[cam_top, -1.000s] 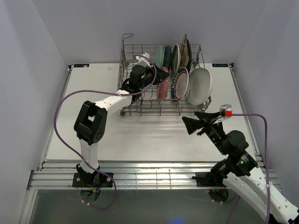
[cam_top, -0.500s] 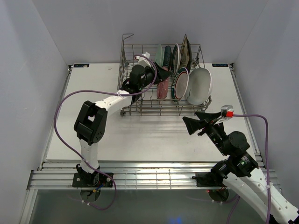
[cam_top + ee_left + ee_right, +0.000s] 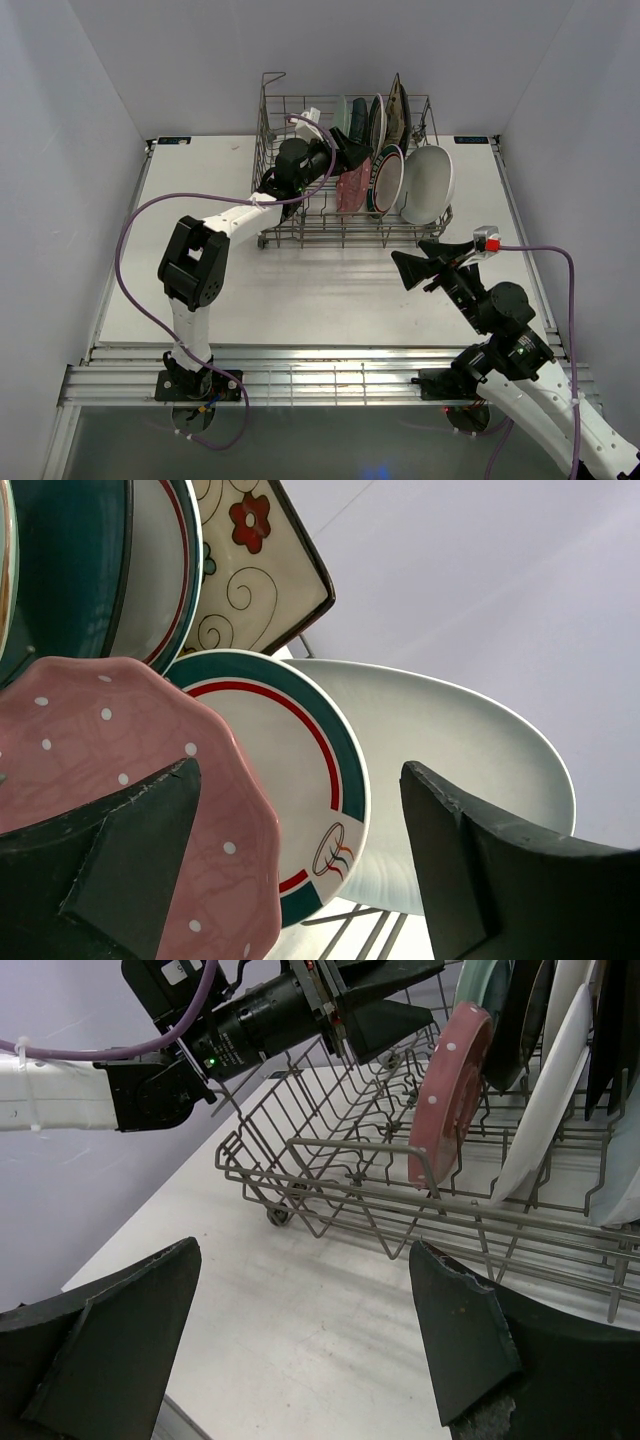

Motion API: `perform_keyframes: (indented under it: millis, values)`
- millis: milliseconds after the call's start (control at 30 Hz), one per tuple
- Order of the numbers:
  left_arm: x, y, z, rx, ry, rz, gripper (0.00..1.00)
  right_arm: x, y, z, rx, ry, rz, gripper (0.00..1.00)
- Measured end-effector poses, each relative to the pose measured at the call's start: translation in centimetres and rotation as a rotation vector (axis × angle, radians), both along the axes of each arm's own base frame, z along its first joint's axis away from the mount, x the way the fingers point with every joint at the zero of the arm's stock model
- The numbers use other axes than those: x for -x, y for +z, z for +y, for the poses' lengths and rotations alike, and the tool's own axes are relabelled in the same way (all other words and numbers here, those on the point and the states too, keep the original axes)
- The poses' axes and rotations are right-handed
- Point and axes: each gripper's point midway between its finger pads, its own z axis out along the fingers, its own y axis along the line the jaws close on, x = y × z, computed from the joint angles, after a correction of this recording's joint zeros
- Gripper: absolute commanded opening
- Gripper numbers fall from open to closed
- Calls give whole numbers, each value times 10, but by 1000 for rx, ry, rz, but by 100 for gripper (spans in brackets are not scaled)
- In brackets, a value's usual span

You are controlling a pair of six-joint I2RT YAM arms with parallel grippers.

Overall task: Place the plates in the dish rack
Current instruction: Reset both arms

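The dish rack point(image 3: 300, 215) stands at the back of the table with several plates upright in it. My left gripper point(image 3: 347, 153) hovers open just above the pink dotted plate point(image 3: 352, 187), which stands free between the tines. In the left wrist view the pink plate point(image 3: 120, 780) sits beside my left finger, in front of a teal-and-red-rimmed plate point(image 3: 290, 760) and the white oval plate point(image 3: 450, 740). A floral square plate point(image 3: 255, 570) and a teal plate point(image 3: 60, 570) stand behind. My right gripper point(image 3: 420, 268) is open and empty over the table, in front of the rack point(image 3: 330, 1175).
The rack's left half point(image 3: 285, 205) holds no plates. White walls close in the table point(image 3: 300, 290) on the left, right and back. My left arm point(image 3: 230, 215) reaches across the rack's left side.
My left gripper has opened wide and let go of the pink dotted plate, which now stands in the rack. The right arm has not moved.
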Motion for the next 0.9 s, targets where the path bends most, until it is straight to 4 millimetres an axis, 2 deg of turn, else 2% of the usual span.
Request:
perform_keyframes:
  millis: [167, 333, 467, 567, 733, 900]
  values:
    - [0, 2, 0, 1, 0, -12, 98, 1, 2, -1, -7, 0, -4, 90]
    - [2, 5, 3, -14, 4, -34, 98, 1, 2, -1, -8, 0, -4, 90]
    - [11, 11, 11, -41, 10, -68, 98, 1, 1, -1, -7, -1, -2, 90]
    - [25, 18, 23, -69, 20, -99, 98, 0, 1, -1, -5, -4, 0, 90]
    - [57, 54, 55, -102, 72, -207, 98, -3, -4, 0, 6, -11, 15, 90]
    - [92, 108, 97, -111, 169, -342, 98, -8, -11, 3, 25, -18, 40, 90]
